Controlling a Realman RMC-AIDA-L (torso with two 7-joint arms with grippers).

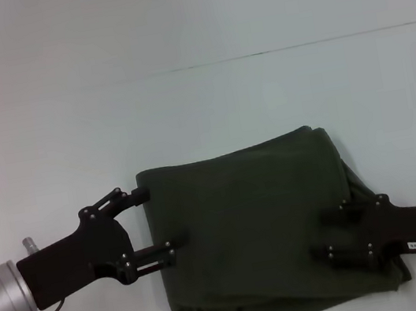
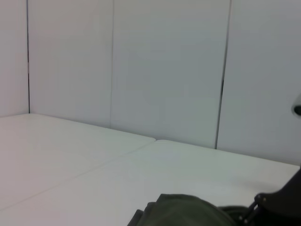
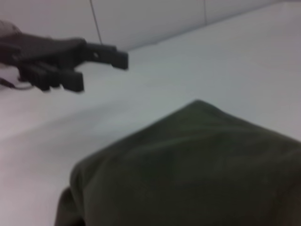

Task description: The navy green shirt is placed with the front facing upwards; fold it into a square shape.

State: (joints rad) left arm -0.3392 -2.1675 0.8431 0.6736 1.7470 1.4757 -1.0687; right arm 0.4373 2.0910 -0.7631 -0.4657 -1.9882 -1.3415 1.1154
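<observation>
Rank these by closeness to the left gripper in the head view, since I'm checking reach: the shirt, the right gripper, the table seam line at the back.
1. The navy green shirt: its edge meets the left gripper.
2. The right gripper: across the shirt, on the robot's right.
3. The table seam: far back, behind the shirt.

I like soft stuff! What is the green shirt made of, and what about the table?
The navy green shirt looks like soft matte cloth, probably cotton: it sags into folds and rumpled edges. The table looks like hard, smooth white board, maybe plastic or laminate, with a thin seam across it.
</observation>
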